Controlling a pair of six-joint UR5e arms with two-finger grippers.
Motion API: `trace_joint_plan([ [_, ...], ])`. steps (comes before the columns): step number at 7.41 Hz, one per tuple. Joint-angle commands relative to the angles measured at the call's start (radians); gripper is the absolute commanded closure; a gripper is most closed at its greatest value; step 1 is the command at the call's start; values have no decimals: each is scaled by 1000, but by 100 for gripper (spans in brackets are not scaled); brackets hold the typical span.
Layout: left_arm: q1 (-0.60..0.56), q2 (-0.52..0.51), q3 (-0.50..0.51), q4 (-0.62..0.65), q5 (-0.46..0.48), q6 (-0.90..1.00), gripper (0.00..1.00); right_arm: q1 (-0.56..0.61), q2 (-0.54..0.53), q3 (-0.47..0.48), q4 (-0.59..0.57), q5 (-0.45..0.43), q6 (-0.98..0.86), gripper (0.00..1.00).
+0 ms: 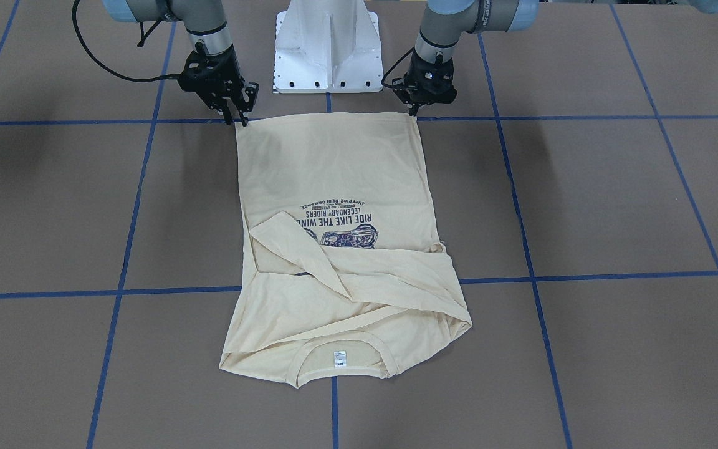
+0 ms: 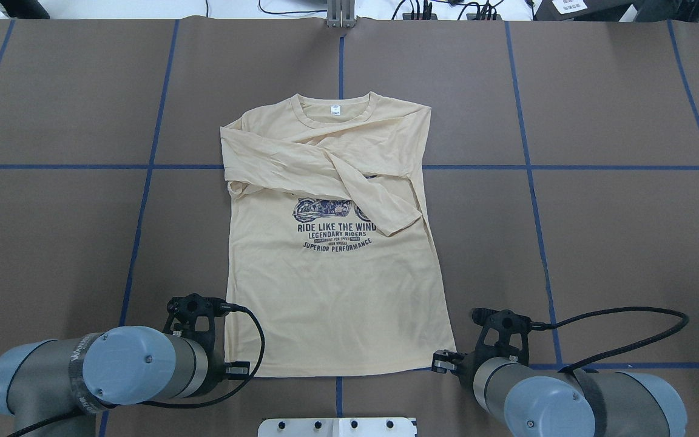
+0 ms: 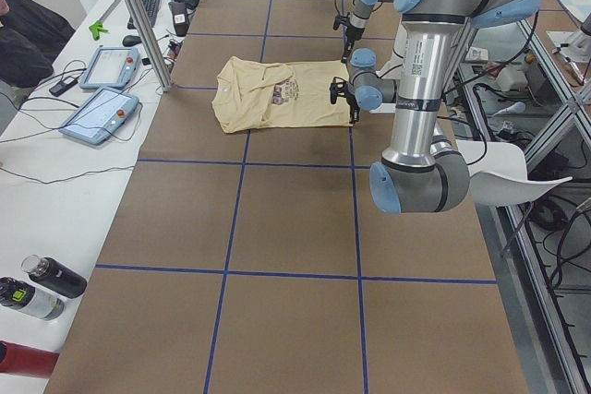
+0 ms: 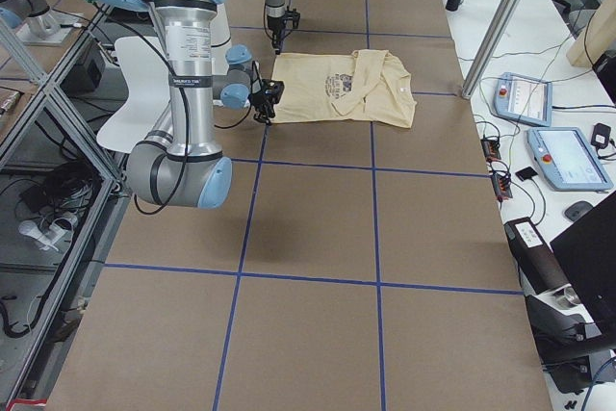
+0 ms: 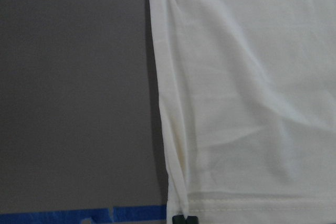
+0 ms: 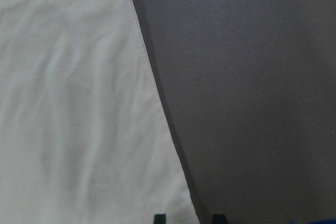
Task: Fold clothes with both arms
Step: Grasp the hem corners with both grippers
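Note:
The cream-yellow T-shirt (image 2: 331,291) lies flat, print up, collar at the far side. Both sleeves are folded across the chest (image 1: 359,274). My left gripper (image 1: 414,112) stands at the hem corner on my left. In the left wrist view its fingertips (image 5: 182,219) are closed together on the hem corner (image 5: 220,203). My right gripper (image 1: 236,118) stands at the other hem corner with its fingers apart. In the right wrist view its fingertips (image 6: 159,217) straddle the shirt's corner edge (image 6: 178,203). In the overhead view both wrists cover only small parts of the grippers.
The white pedestal base (image 1: 326,47) stands just behind the hem, between the arms. Blue tape lines (image 1: 583,118) cross the brown table. Tablets and bottles (image 3: 97,89) lie off the table's far side.

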Motion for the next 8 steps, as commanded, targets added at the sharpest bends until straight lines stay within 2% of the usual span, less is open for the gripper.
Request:
trace_joint_plan([
  [1, 0, 0, -3, 2, 0, -2, 100, -3, 6, -2, 0, -1, 7, 79],
  [2, 0, 0, -6, 0, 0, -2, 100, -3, 9, -2, 0, -1, 7, 95],
  [3, 0, 0, -6, 0, 0, -3, 100, -2, 10, 0, 0, -2, 7, 100],
  [6, 0, 0, -26, 2, 0, -5, 100, 4, 6, 27, 0, -1, 7, 100],
  [8, -3, 3, -85, 0, -39, -5, 100, 7, -20, 151, -24, 21, 6, 100],
])
